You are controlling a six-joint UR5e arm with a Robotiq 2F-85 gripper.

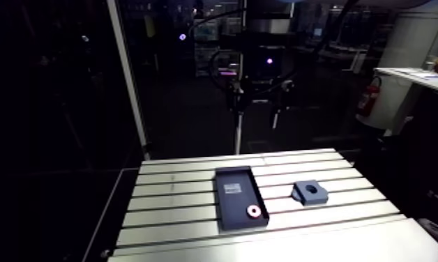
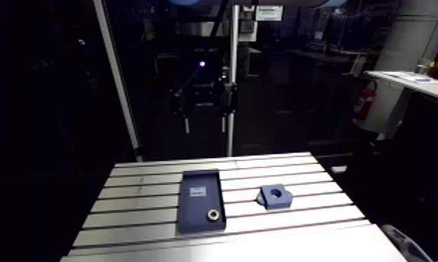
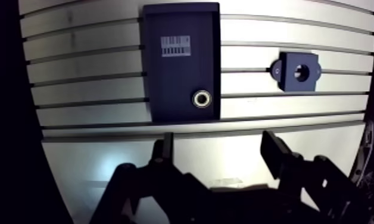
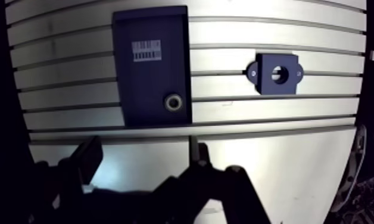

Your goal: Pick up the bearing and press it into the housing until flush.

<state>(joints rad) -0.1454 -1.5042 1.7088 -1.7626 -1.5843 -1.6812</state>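
Claw (image 3: 219, 152) spread, empty; bearing (image 3: 202, 98) lies in black tray (image 3: 165, 83); tray's barcode label (image 3: 175, 46) unreadable; housing (image 3: 299, 72) beside tray.

On the table (image 3: 88, 89), a tray (image 3: 177, 83) held the bearing (image 3: 202, 98) in the corner nearest the gripper (image 3: 219, 146). The housing (image 3: 292, 82) sat beside the tray, apart from it, apparently bore upward. Both lay ahead of the gripper.

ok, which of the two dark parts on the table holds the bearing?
The long rectangular tray with the barcode label: the bearing lies at its end nearest the end effector. The smaller square housing beside it has an empty bore.
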